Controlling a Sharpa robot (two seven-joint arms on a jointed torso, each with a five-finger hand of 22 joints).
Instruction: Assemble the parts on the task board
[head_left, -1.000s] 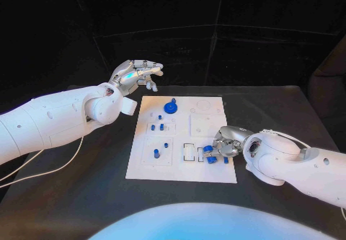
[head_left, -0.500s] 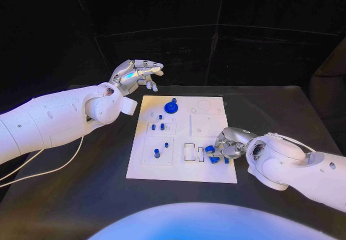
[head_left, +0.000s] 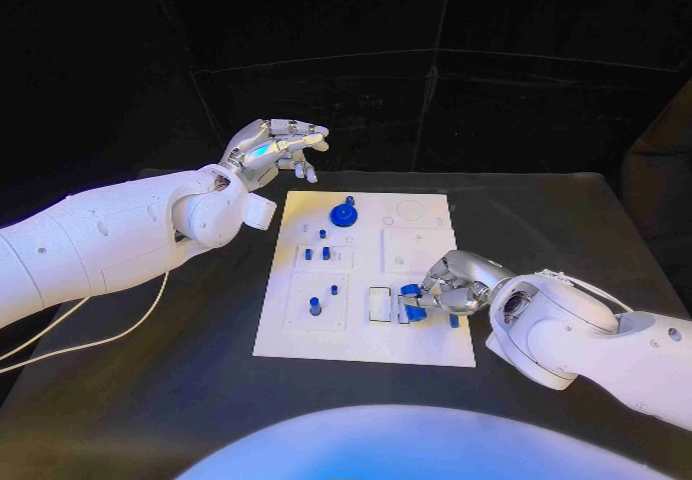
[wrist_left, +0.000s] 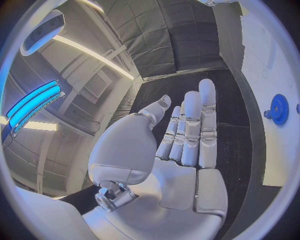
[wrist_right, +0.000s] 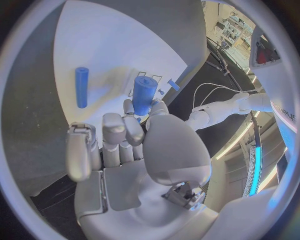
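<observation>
1 blue cylinder (wrist_right: 144, 94) sits pinched in the right hand (head_left: 450, 285) low over the task board (head_left: 418, 345), likely for seating it, while the left hand (head_left: 271, 148) hovers apart, fingers loosely spread, holding nothing.

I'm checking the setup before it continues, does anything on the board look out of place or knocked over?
One thing: a blue peg lies flat on the task board near the right hand, rather than standing in a socket. The hand's fingers hold a blue cylinder. Nothing looks spilled or damaged.
</observation>
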